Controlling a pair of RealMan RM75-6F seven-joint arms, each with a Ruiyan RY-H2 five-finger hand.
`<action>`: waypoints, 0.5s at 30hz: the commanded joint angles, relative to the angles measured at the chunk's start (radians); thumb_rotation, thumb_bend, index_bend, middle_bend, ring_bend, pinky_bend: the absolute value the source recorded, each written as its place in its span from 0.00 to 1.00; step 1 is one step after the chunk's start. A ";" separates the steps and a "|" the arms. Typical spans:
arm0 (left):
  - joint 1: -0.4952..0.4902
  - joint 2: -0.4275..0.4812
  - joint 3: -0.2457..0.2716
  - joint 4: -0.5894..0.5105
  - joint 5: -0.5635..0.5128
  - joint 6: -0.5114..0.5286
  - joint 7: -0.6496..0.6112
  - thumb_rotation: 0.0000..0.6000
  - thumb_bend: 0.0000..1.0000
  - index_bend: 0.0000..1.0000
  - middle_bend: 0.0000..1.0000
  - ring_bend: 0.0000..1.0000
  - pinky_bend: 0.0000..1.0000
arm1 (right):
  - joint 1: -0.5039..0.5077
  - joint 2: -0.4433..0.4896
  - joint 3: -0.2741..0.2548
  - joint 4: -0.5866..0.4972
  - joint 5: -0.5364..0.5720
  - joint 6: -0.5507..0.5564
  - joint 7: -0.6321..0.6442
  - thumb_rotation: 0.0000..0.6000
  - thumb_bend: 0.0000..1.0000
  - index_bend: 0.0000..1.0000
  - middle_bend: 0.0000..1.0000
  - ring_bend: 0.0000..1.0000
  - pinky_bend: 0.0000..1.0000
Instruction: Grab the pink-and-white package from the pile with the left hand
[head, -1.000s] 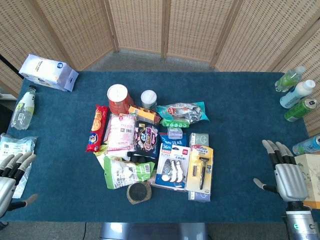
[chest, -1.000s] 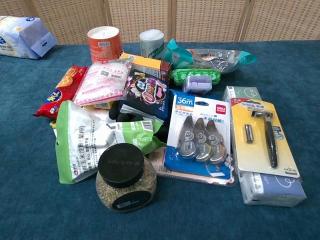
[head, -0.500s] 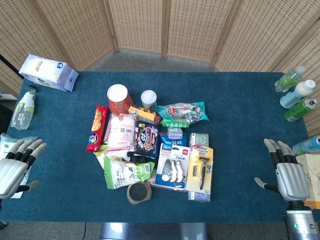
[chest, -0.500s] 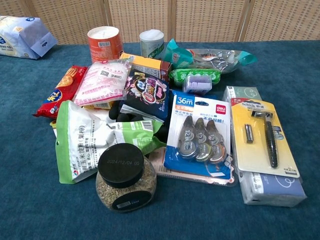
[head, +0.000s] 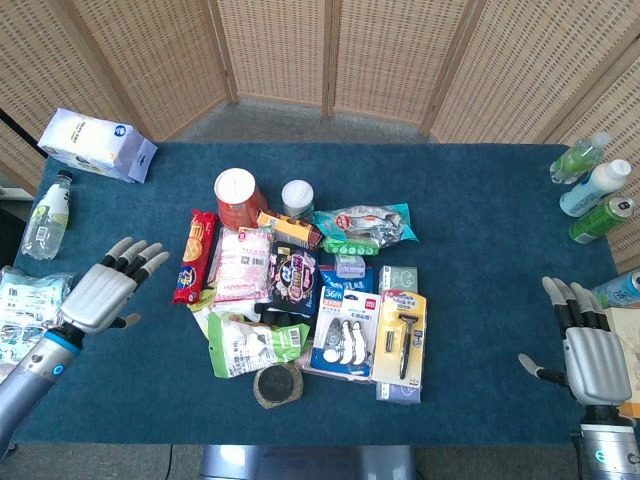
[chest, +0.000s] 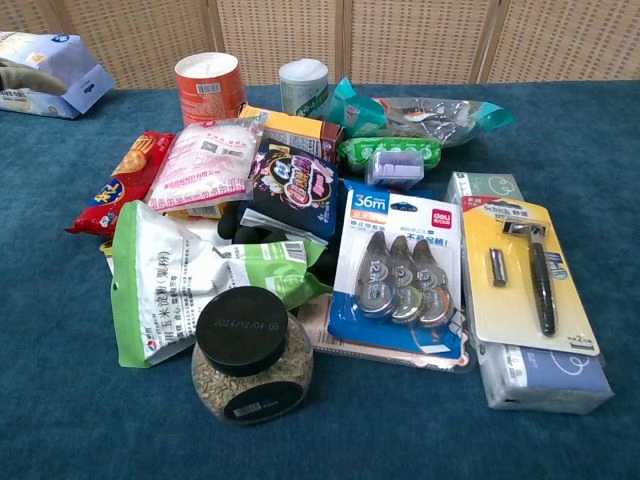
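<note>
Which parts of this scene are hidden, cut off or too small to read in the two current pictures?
- Right hand: head view shows only its back; the palm is hidden. Chest view misses it.
- Left hand: chest view cuts it at the left edge.
- Pink-and-white package: its underside is hidden.
- Jar: label print too small to read.
- Tissue pack: mostly covered by the razor card.

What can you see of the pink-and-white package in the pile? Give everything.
The pink-and-white package is a soft, glossy plastic pouch, pink with white printed areas and a barcode label, slightly puffy. It lies roughly flat on top of the pile's left part, tilted a little in the chest view. The red cracker pack lies beside its left edge, the dark patterned pack on its right, the green-and-white bag below. No hand touches it; the left hand is apart, fingers spread.
</note>
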 joint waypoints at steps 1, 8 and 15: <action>-0.062 -0.054 -0.028 0.035 -0.020 -0.054 -0.008 1.00 0.17 0.00 0.00 0.00 0.00 | -0.006 0.002 0.000 0.001 0.001 0.008 0.001 1.00 0.11 0.00 0.00 0.03 0.12; -0.180 -0.144 -0.059 0.080 -0.074 -0.169 0.030 1.00 0.17 0.00 0.00 0.00 0.00 | -0.029 0.019 0.006 0.011 0.004 0.039 0.029 1.00 0.12 0.00 0.00 0.03 0.12; -0.281 -0.220 -0.080 0.130 -0.141 -0.274 0.089 1.00 0.17 0.00 0.00 0.00 0.00 | -0.059 0.034 0.006 0.023 -0.001 0.077 0.068 1.00 0.12 0.00 0.00 0.03 0.12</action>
